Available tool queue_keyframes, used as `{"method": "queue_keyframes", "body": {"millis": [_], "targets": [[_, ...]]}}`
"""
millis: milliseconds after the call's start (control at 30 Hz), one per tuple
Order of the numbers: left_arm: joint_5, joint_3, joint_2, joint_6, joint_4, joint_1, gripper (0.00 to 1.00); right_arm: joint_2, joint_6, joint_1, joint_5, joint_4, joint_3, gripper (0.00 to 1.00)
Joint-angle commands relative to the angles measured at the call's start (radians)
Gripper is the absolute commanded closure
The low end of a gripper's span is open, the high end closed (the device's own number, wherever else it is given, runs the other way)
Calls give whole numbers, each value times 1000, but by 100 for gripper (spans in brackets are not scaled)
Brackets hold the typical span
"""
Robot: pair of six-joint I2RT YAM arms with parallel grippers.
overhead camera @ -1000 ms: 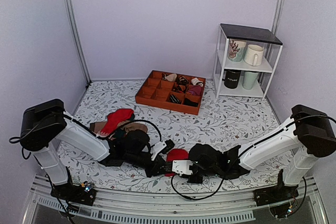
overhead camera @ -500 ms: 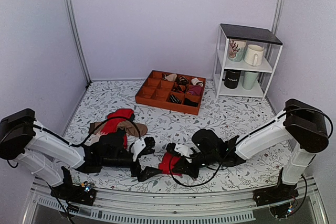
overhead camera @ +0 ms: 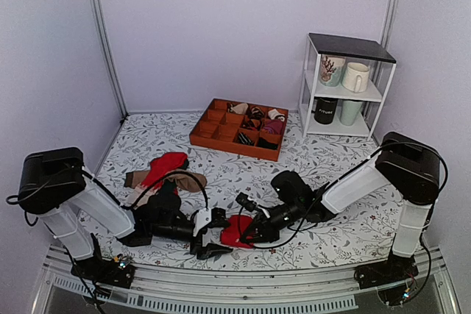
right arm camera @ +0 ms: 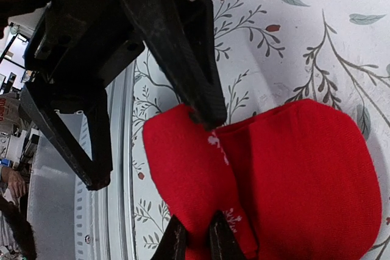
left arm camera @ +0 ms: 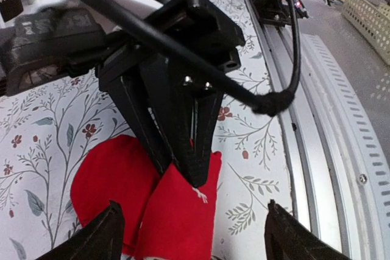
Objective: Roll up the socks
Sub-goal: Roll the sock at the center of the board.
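Note:
The socks (overhead camera: 234,234) are a bright red, partly rolled bundle with small white snowflake marks, lying near the table's front edge between the two arms. My right gripper (right arm camera: 198,240) is shut on a fold of the socks (right arm camera: 292,175) at their near end. In the top view the right gripper (overhead camera: 249,230) reaches in from the right. My left gripper (left arm camera: 198,238) is open, its fingertips (left arm camera: 109,235) wide apart on either side of the socks (left arm camera: 122,181). One left finger (right arm camera: 183,59) touches the bundle's far edge.
A mixed heap of red, brown and beige socks (overhead camera: 165,170) lies behind the left arm. An orange divided tray (overhead camera: 202,131) with rolled bundles sits at the back, a white shelf with mugs (overhead camera: 346,86) at back right. The metal front rail (left arm camera: 317,120) runs close by.
My left gripper has opened and let go of the socks and sits a little higher. The right gripper has closed on the red fabric and shifted left.

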Motion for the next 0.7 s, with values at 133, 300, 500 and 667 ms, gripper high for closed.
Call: {"method": "queue_keyframes", "body": {"millis": [133,300,500,667], "targets": [[64,39,82,-9,27,5,34,95,-2,-11,12,-306,-56,89],[47,51,108,-20,8,6,51,108,-12,-15,3,-319,-44,89],[40,72,110,-26,-29,4,98,116,-21,-17,7,-333,-32,89],[12,120,138,-71,-142,5,100,112,-22,-18,31,-363,-5,86]]}}
